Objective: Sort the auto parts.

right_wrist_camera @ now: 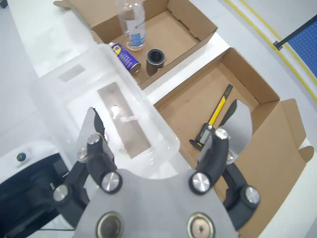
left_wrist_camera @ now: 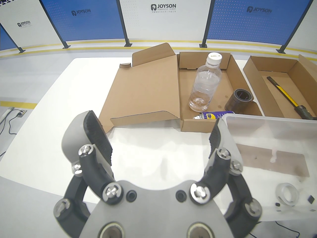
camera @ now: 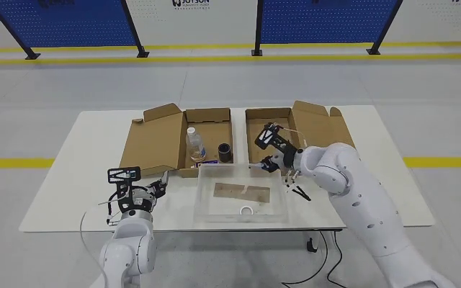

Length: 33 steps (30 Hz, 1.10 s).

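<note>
Hovering with its claw spread wide and empty, the right gripper point(right_wrist_camera: 164, 115) hangs over the 1 o'clock corner of the clear bin point(camera: 204, 209), which sits at 6 o'clock on the white table point(camera: 86, 158). The left gripper point(left_wrist_camera: 158, 130), likewise spread and holding nothing, sits at 8 o'clock beside the bin. A clear ring point(left_wrist_camera: 287, 194) lies inside the bin. The left box point(camera: 213, 133), at 11 o'clock, holds a bottle point(camera: 194, 144), a black cylinder point(camera: 225, 151) and a spray can point(right_wrist_camera: 125, 58). The right box point(camera: 268, 115), at 1 o'clock, holds a yellow caliper point(right_wrist_camera: 218, 111).
</note>
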{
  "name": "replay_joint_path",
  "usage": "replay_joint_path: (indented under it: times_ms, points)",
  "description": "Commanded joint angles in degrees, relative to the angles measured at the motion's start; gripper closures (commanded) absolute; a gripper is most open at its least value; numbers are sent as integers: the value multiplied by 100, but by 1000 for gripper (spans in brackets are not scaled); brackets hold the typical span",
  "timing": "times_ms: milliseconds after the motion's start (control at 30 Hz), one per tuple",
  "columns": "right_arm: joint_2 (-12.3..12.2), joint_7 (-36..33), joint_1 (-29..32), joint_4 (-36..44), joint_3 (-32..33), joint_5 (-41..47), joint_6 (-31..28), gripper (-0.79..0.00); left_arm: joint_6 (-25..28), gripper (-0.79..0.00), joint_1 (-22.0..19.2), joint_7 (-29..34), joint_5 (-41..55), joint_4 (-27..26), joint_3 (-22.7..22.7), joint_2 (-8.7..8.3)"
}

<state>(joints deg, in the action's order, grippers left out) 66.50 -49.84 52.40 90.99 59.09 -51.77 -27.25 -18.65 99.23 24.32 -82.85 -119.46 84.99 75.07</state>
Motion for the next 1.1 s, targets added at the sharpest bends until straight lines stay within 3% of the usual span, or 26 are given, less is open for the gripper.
replay_joint_path:
  times_ms: [0, 200, 433, 1067]
  points:
    - [-27, -379, 54, 213, 24, 281, -110, -785, 0, -785, 0, 0, 0, 0, 0, 0]
    - [-70, -989, 287, 529, -98, 653, -221, -785, 0, -785, 0, 0, 0, 0, 0, 0]
    - [-27, -1551, 124, 209, -639, 693, -439, -785, 0, -785, 0, 0, 0, 0, 0, 0]
    - [273, -1619, -737, -932, -1801, 254, -561, -785, 0, -785, 0, 0, 0, 0, 0, 0]
